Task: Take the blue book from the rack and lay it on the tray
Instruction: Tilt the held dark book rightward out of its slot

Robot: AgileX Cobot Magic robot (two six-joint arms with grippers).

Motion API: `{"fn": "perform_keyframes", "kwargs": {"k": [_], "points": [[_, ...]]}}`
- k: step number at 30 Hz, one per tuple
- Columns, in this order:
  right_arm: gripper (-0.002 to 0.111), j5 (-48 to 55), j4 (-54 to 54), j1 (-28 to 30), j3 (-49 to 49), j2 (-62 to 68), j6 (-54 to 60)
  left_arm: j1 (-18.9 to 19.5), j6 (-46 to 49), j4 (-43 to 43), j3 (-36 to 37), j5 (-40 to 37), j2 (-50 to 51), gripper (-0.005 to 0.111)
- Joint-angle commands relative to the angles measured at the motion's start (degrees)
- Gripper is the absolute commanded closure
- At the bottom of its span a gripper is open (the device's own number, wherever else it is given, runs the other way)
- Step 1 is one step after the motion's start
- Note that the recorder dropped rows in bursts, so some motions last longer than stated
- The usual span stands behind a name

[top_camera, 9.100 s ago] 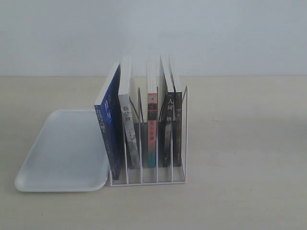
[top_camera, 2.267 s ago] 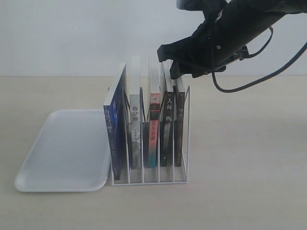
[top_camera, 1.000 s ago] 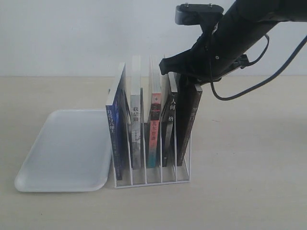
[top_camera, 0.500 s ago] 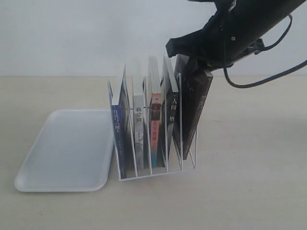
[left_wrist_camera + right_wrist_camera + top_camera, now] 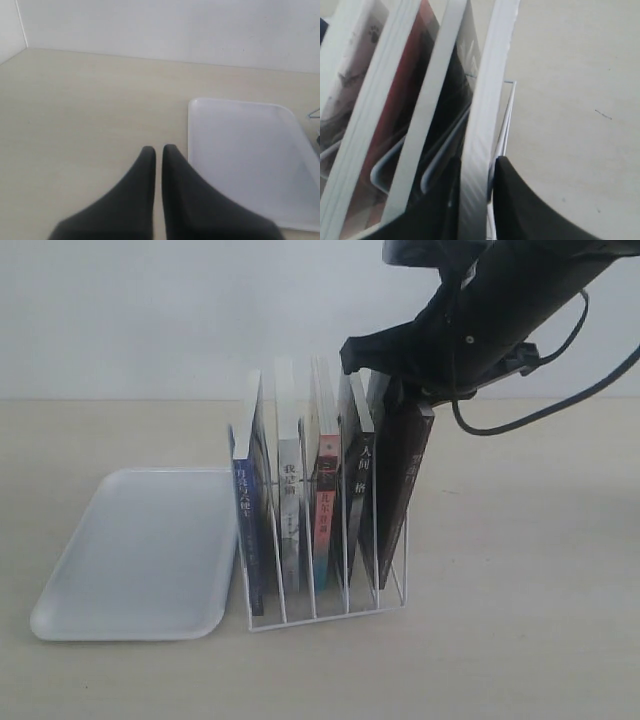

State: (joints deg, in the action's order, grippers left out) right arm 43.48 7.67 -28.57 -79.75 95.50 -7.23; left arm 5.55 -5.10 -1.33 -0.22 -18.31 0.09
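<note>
While the left claw [image 5: 158,152] hovers over the bare surface [image 5: 520,640] beside the tray [image 5: 120,632], its jaws pressed almost together on nothing, the tray lies flat at the near left. Just right of it, the rack [image 5: 330,612] sits lower than half a second ago, though its right end is still tipped up. The blue book [image 5: 250,530] stands upright in the rack's leftmost slot. Farther back, the right claw [image 5: 398,392] is clamped on the top of the rightmost black-spined book [image 5: 398,490], which leans partly raised from its slot, lower than before.
</note>
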Motion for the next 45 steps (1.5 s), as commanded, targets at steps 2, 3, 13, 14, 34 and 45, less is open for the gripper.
{"fn": "perform_keyframes", "kwargs": {"k": [2, 3, 13, 14, 34, 45], "points": [[0.108, -4.0, 0.5, 0.0, -0.3, 0.3, -3.6, -0.3, -0.4, 0.0, 0.2, 0.1, -0.1, 0.103], [0.108, -4.2, 0.4, 0.0, -0.3, 0.3, -4.1, -0.3, -0.4, 0.0, 0.2, 0.1, -0.1, 0.103], [0.102, -1.9, -1.0, 0.0, -0.3, 0.6, -4.8, -0.3, -0.4, 0.0, 0.2, 0.1, -0.1, 0.103], [0.097, -1.8, -1.3, 0.0, -0.3, 0.6, -4.8, -0.3, -0.4, 0.0, 0.2, 0.1, -0.1, 0.103], [0.085, -1.1, -0.7, -0.1, -0.3, 0.6, -4.6, -0.3, -0.4, 0.0, 0.2, 0.1, -0.1, 0.103], [0.086, -0.1, -1.2, -0.1, -0.3, 0.6, -4.4, -0.3, -0.4, 0.0, 0.2, 0.1, -0.1, 0.103]]}}
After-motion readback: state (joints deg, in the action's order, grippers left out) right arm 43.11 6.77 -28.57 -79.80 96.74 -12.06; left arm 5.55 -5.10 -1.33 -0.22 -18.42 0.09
